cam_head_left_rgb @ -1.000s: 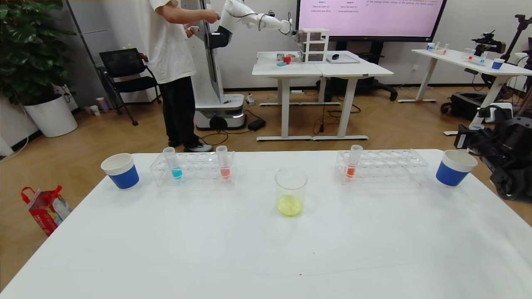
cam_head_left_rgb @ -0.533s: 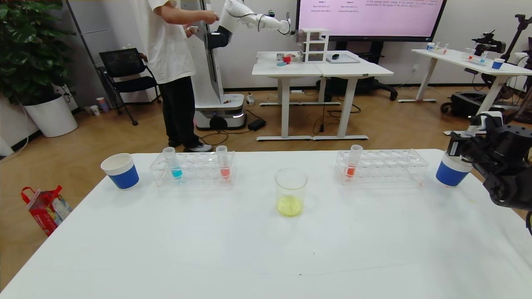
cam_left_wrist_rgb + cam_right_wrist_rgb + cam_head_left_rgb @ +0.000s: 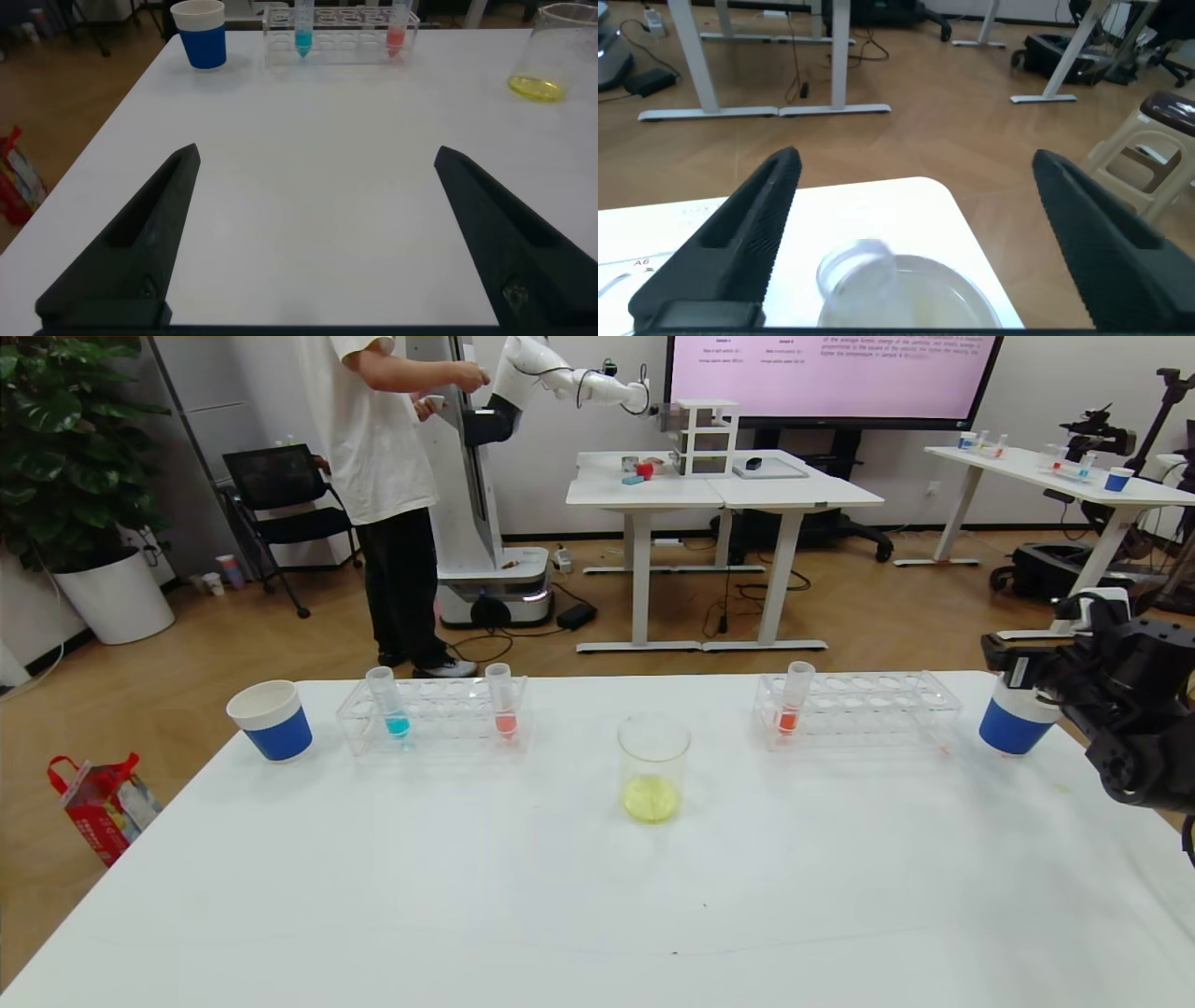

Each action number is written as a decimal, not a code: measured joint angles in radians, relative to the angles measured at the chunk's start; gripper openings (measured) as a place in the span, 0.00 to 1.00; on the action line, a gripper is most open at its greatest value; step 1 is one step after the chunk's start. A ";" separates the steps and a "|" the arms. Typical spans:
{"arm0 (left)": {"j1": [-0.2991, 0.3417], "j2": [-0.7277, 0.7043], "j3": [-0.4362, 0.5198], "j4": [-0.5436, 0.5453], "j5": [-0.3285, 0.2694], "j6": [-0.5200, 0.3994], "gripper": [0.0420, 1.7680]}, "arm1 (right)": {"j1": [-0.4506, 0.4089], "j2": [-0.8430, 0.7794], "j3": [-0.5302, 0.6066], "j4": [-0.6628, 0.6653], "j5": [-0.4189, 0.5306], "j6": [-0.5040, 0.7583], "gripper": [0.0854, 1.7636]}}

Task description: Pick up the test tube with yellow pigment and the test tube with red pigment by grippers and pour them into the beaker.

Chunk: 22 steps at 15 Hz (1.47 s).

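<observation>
The beaker (image 3: 653, 765) stands mid-table with yellow liquid in its bottom; it also shows in the left wrist view (image 3: 551, 51). One red-pigment tube (image 3: 501, 702) stands in the left rack (image 3: 434, 714), another (image 3: 794, 698) in the right rack (image 3: 868, 709). My right gripper (image 3: 1008, 667) is open and empty, just above the right blue paper cup (image 3: 1016, 723). In the right wrist view (image 3: 915, 157) a clear tube (image 3: 854, 271) leans inside that cup (image 3: 966, 289), its tip hidden. My left gripper (image 3: 316, 151) is open and empty over bare table near the front left.
A blue-liquid tube (image 3: 390, 705) stands in the left rack. A second blue paper cup (image 3: 271, 721) stands at the far left. A person and another robot are beyond the table. The table's right edge runs under my right arm.
My right gripper has opened above the right paper cup's rim. Tubes, racks and beaker have not moved.
</observation>
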 joint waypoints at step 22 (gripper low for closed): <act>0.000 0.000 0.000 0.000 0.000 0.000 0.99 | 0.455 -0.583 0.265 0.244 -0.048 0.011 0.98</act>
